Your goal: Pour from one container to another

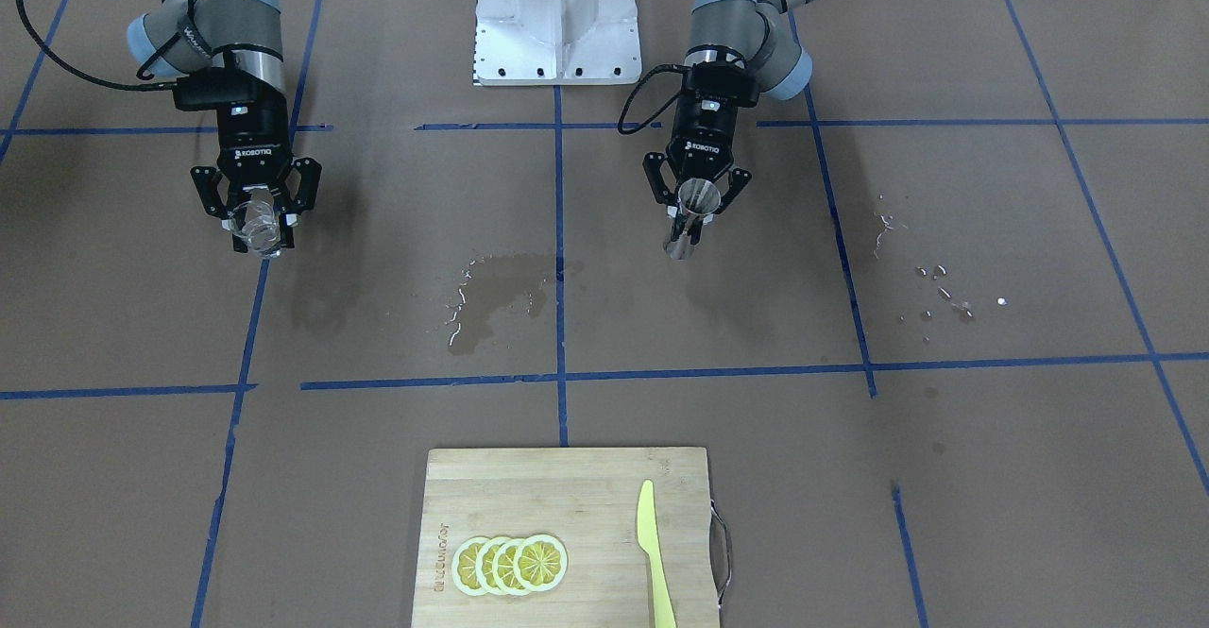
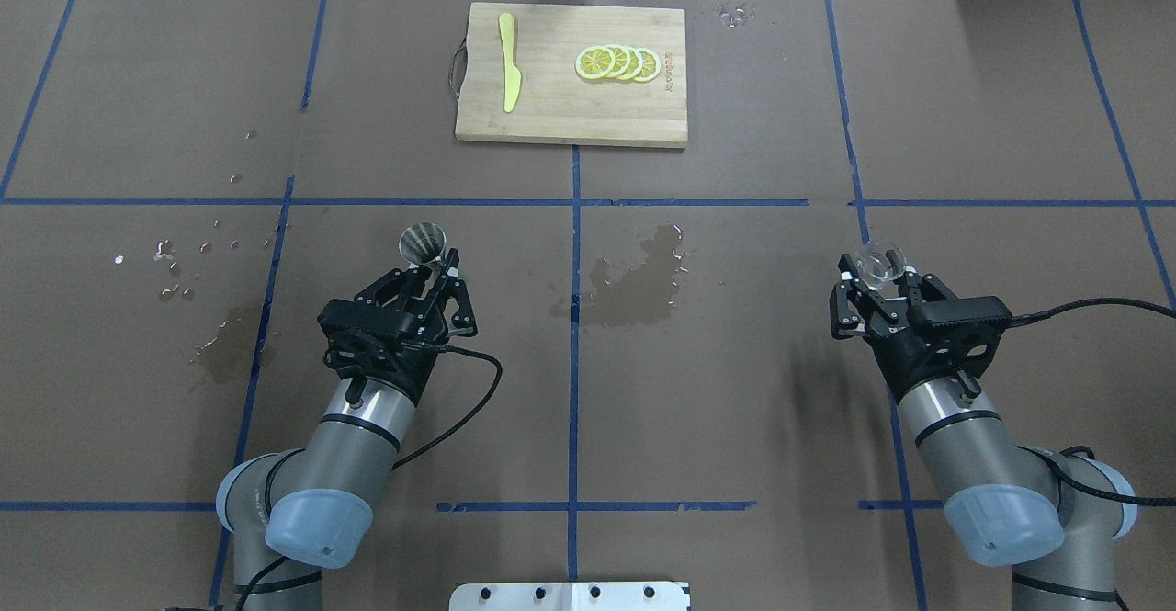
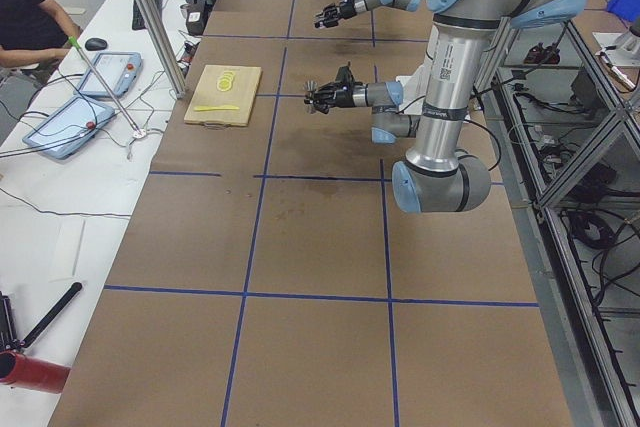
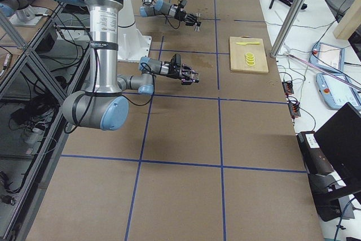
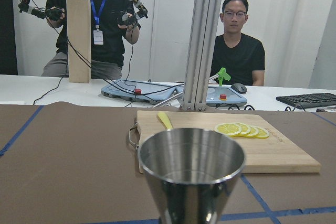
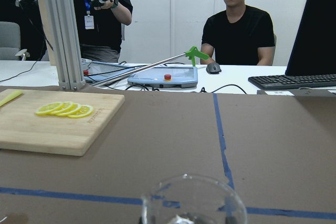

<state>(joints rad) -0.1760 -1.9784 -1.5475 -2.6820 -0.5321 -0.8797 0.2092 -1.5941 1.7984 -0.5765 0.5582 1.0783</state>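
Note:
The metal jigger (image 2: 423, 242) stands upright between the fingers of my left gripper (image 2: 430, 266), which is shut on its waist; in the front-facing view this jigger (image 1: 688, 236) is right of centre. Its open top cone (image 5: 191, 174) fills the lower left wrist view. The clear glass tumbler (image 2: 875, 260) is upright in my right gripper (image 2: 877, 276), which is shut on it, and shows as a tumbler (image 1: 260, 236) at the far left of the front-facing view. Its rim (image 6: 193, 203) shows at the bottom of the right wrist view. The two containers are far apart.
A wooden cutting board (image 2: 551, 106) at the far middle carries lemon slices (image 2: 617, 62) and a yellow knife (image 2: 508, 73). A wet patch (image 2: 638, 280) darkens the paper between the arms, and droplets (image 2: 184, 262) lie at left. People sit and stand beyond the table's far edge.

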